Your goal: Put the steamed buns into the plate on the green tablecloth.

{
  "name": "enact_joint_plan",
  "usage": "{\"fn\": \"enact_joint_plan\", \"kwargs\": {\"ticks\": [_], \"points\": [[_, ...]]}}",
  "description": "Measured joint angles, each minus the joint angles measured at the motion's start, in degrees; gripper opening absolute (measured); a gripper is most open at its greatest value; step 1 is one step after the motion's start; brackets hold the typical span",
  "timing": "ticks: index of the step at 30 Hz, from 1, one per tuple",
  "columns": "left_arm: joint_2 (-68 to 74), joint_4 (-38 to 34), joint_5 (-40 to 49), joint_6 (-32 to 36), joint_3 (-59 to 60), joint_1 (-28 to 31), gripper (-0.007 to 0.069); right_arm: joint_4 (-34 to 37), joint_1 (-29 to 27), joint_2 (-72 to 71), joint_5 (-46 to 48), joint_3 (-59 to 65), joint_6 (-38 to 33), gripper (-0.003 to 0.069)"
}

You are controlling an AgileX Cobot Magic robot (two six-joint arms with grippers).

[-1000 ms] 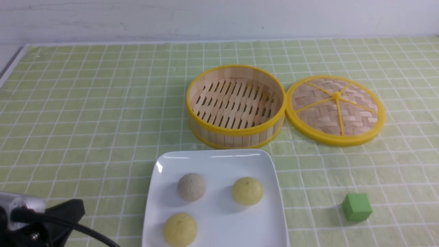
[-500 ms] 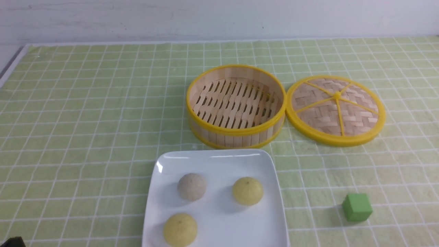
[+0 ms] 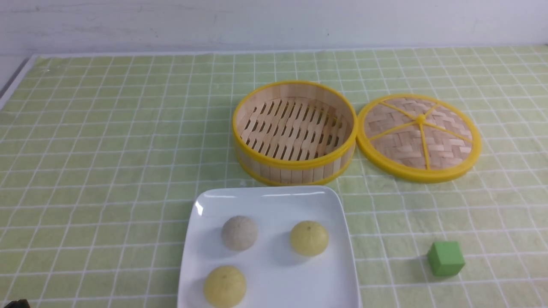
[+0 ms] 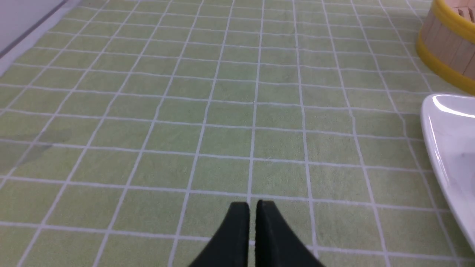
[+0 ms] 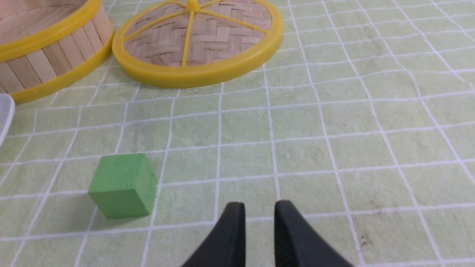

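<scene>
Three steamed buns lie in the white square plate (image 3: 265, 192) on the green tablecloth (image 3: 107, 149): an off-white one (image 3: 239, 232), a pale yellow one (image 3: 309, 238) to its right, and a pale yellow one (image 3: 224, 286) at the front. My left gripper (image 4: 252, 204) is shut and empty, low over bare cloth to the left of the plate (image 4: 451, 148). My right gripper (image 5: 259, 204) is empty, its fingers nearly together with a narrow gap, over cloth to the right of the green cube. Neither gripper touches a bun.
An empty bamboo steamer (image 3: 294, 132) stands behind the plate, its woven lid (image 3: 419, 137) flat on the cloth to its right. A green cube (image 3: 445, 258) sits right of the plate; it also shows in the right wrist view (image 5: 122, 185).
My left arm, which showed at the bottom left of the front view a second ago, has pulled back almost out of that view. Buns, plate, steamer and cube have not moved.
</scene>
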Motion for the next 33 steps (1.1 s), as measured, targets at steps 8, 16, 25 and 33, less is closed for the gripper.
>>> {"fn": "enact_joint_plan", "kwargs": {"ticks": [8, 16, 25, 33], "points": [[0.0, 0.5, 0.0, 0.0, 0.0, 0.0, 0.0055, 0.0, 0.0, 0.0, 0.0, 0.0, 0.0, 0.0153], [0.0, 0.6, 0.1, 0.0, 0.0, 0.0, 0.0066, 0.0, 0.0, 0.0, 0.0, 0.0, 0.0, 0.0155], [0.0, 0.6, 0.1, 0.0, 0.0, 0.0, 0.0073, 0.0, 0.0, 0.0, 0.0, 0.0, 0.0, 0.0171], [0.0, 0.6, 0.1, 0.0, 0.0, 0.0, 0.0085, 0.0, 0.0, 0.0, 0.0, 0.0, 0.0, 0.0182]]}}
